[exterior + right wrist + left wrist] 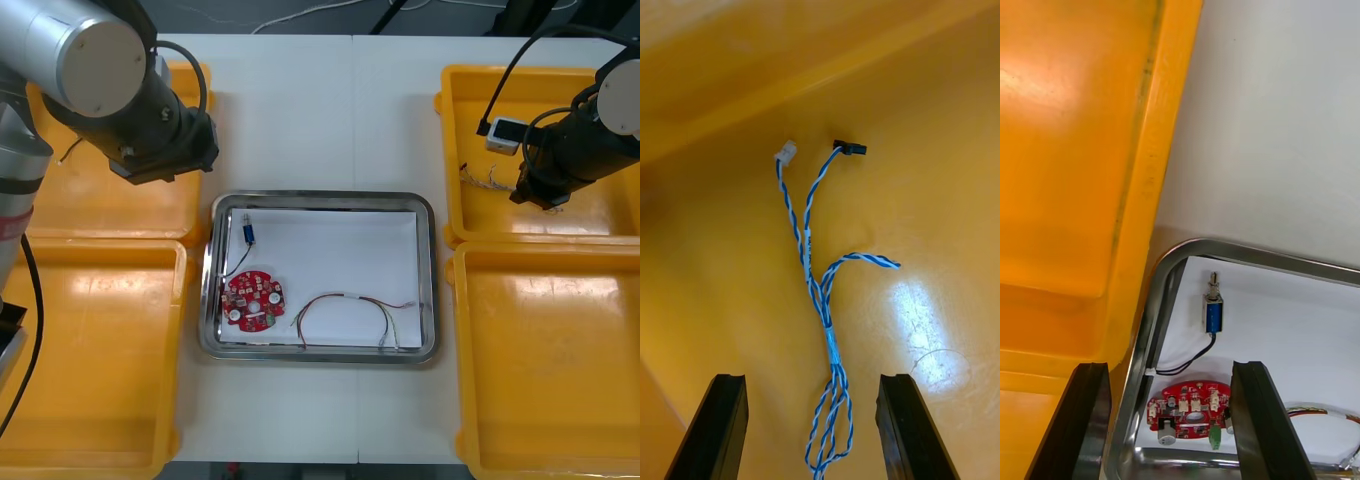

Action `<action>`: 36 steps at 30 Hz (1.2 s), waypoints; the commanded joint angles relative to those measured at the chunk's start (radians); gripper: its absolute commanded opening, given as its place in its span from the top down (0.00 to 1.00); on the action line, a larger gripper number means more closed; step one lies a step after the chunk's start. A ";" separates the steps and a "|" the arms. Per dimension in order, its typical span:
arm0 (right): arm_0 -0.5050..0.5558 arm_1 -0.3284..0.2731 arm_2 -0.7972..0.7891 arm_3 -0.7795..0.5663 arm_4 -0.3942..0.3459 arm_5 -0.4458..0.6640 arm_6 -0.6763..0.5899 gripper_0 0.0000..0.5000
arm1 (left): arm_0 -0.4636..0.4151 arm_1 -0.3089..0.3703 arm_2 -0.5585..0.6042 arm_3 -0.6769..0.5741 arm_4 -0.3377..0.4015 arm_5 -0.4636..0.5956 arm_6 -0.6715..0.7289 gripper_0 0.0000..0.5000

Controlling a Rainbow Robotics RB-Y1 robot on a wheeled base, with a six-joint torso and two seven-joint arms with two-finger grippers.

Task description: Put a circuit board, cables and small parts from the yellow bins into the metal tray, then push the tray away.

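At the upper right of the front frame, the right gripper (812, 431) hangs inside the far yellow bin (462, 110). Its fingers stand apart, with the twisted blue and white cable (808, 247) on the bin floor between them. At upper left, the left gripper (1171, 424) hovers above the far left corner of the metal tray (320, 197), fingers apart and holding nothing. The tray sits mid-worktop (300, 110), holding a round red circuit board (253, 298), a small metal part (247, 230) on a black cable (232, 268), and a red and yellow cable (340, 297).

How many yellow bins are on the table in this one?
4. Rectangular yellow plastic bins: left far bin partly under the left arm, left near bin, right far bin under the right gripper, right near bin. None appears hidden.
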 commanded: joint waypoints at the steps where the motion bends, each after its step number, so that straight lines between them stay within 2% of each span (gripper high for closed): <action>1: -0.038 -0.040 0.038 0.023 -0.013 -0.040 0.027 0.00 | -0.062 0.060 0.044 0.021 0.014 0.008 -0.178 0.07; 11: -0.038 -0.040 0.070 0.108 -0.019 -0.112 0.030 0.00 | -0.083 0.100 0.099 0.119 0.008 0.008 -0.396 0.07; 24: -0.038 -0.037 0.110 0.128 -0.021 -0.164 0.016 0.00 | -0.079 0.152 0.130 0.157 -0.033 0.008 -0.586 0.07; 32: -0.038 -0.028 0.113 0.157 -0.022 -0.175 0.024 0.00 | -0.018 0.206 0.251 0.170 -0.033 0.008 -0.712 0.07; 36: -0.036 -0.030 0.115 0.157 -0.021 -0.175 0.024 0.00 | 0.015 0.206 0.311 0.170 -0.033 0.008 -0.760 0.07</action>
